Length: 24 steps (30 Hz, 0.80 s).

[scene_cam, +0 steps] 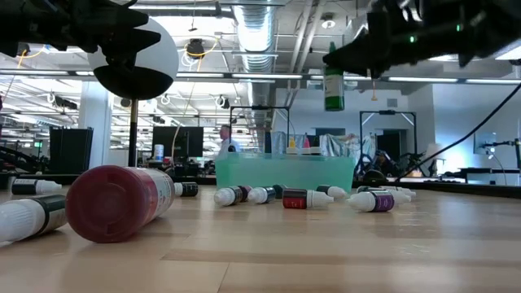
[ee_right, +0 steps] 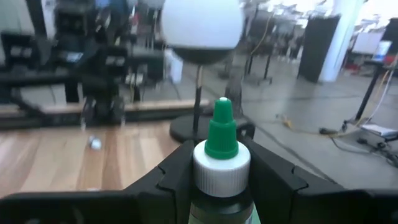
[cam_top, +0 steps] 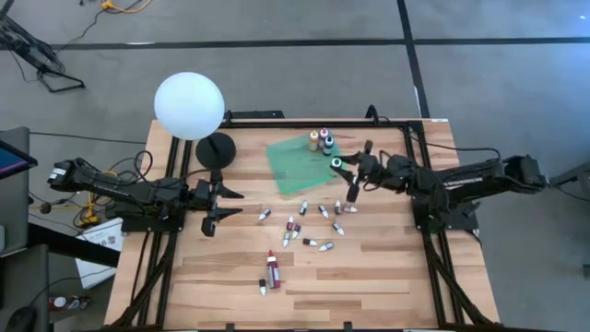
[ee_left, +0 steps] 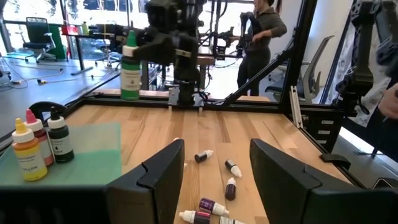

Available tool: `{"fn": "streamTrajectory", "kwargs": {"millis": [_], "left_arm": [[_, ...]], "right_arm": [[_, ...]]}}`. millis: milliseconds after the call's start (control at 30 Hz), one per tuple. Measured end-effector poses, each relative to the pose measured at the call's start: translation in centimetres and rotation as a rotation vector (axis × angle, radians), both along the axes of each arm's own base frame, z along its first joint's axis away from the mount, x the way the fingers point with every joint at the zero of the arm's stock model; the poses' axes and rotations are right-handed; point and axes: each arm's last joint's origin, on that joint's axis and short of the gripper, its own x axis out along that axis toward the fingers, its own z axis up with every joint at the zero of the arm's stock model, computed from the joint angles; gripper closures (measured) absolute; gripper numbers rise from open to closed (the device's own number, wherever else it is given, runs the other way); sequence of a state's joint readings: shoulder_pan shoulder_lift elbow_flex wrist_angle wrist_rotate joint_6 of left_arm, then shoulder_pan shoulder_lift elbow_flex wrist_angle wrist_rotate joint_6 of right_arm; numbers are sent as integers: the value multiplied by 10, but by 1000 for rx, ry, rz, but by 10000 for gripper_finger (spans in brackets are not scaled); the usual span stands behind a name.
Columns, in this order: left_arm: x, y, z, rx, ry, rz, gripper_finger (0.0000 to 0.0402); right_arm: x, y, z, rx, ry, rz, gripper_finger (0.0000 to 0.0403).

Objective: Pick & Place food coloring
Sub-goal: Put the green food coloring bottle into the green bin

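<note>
Right end effector (ee_right: 221, 180) grips green-capped bottle (ee_right: 221, 149)

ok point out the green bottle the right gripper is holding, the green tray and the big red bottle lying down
green bottle (ee_right: 221, 144), right wrist view, on its green cap
green tray (cam_top: 293, 166), high view, on a bare part of its floor
big red bottle (scene_cam: 114, 203), low view, on its red body

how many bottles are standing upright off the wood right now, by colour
yellow bottle, on the green tray: 1
red bottle, on the tray: 1
dark bottle, on the tray: 1
green bottle, held in the air by the right gripper: 1
total: 4
</note>
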<state>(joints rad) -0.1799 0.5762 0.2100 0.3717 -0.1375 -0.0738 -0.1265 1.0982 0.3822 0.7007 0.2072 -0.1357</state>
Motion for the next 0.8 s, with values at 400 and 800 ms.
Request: {"fn": "streamTrajectory", "kwargs": {"millis": [400,800], "left_arm": [[0,1,0,13,-1,32,225],[0,1,0,2,-2,32,225]], "right_arm": [[8,-27,-47,47,-94,-63,277],[62,-58,-88,96,-115,-174,276]]}}
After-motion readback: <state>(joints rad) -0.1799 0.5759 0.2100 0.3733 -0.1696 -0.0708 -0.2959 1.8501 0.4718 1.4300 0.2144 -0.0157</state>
